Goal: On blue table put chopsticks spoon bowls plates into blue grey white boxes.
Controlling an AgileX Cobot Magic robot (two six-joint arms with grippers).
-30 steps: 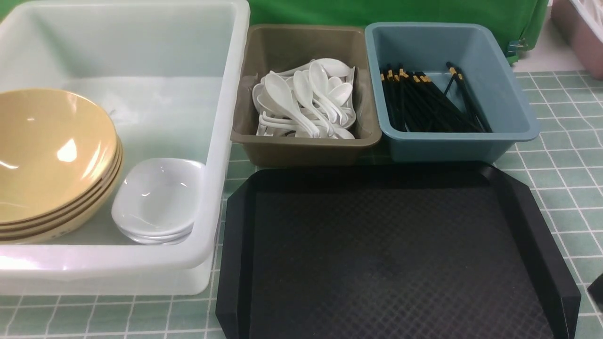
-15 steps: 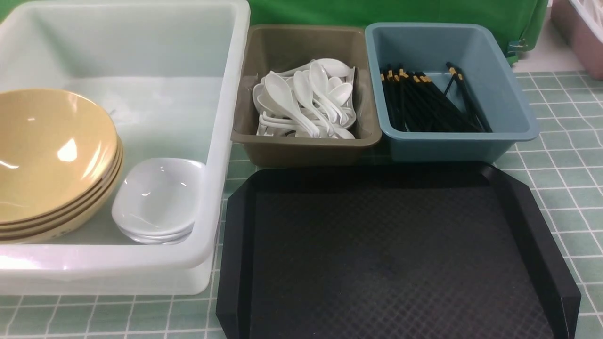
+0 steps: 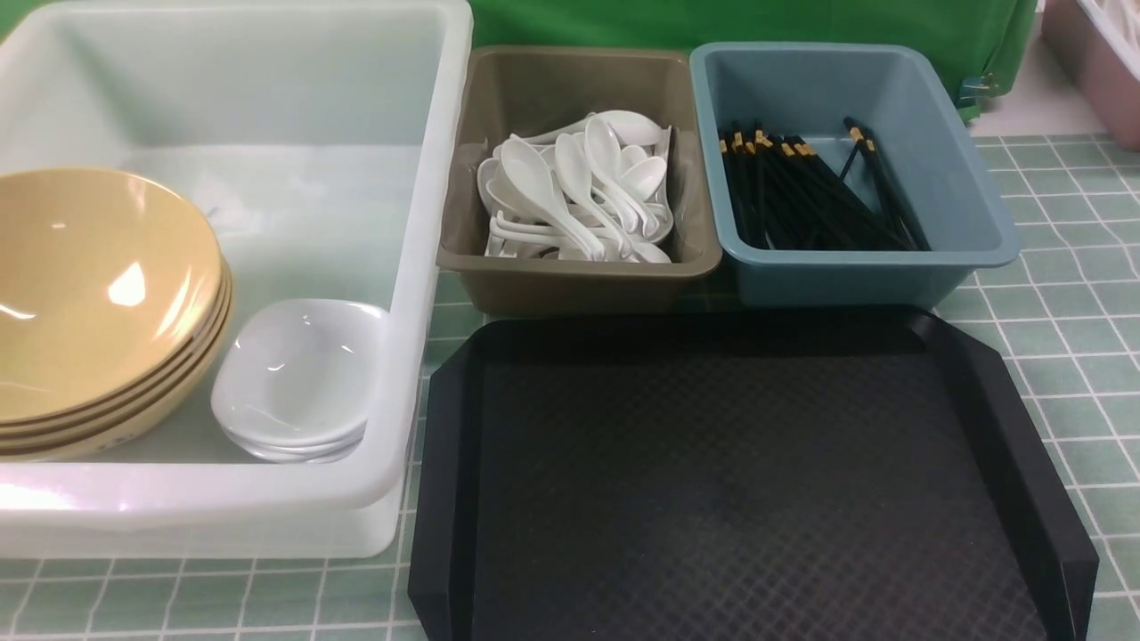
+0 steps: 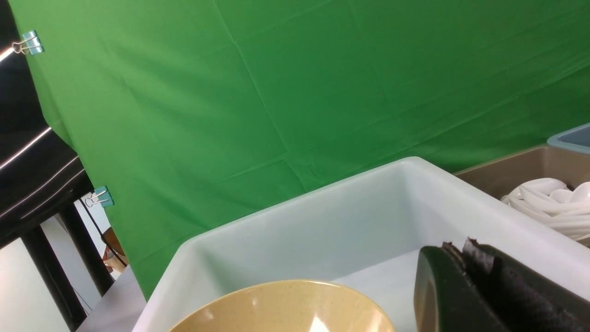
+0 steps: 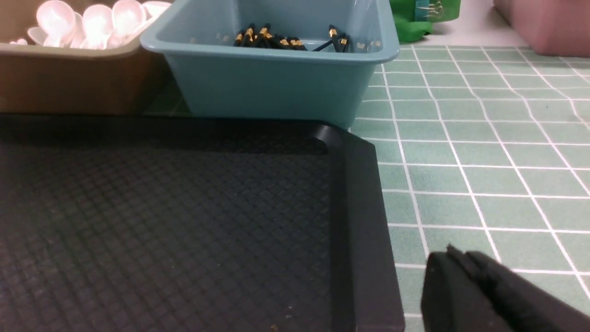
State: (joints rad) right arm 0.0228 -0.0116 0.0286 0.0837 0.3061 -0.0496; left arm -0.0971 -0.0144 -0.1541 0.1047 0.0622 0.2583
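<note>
On the blue table (image 3: 1060,338) stand three boxes. The white tub (image 3: 436,223) holds a stack of tan bowls (image 3: 89,294) and, beside it, a stack of small white plates (image 3: 294,374). White spoons (image 3: 570,191) fill the grey-brown bin (image 3: 570,280). Black chopsticks (image 3: 802,196) lie in the blue bin (image 3: 846,280). Neither gripper shows in the front view. My left gripper (image 4: 458,246) is shut and empty, in front of the white tub (image 4: 322,221). My right gripper (image 5: 454,253) is shut and empty, over the table just right of the black tray (image 5: 364,230).
A flat black textured tray (image 3: 739,481) with nothing on it lies in front of the grey and blue bins. A green cloth backdrop (image 3: 712,22) hangs behind the boxes. A pinkish bin (image 3: 1095,62) stands at the far right.
A dark gripper tip seen at the front view's right edge a second ago has left that view. Nothing in the boxes has moved.
</note>
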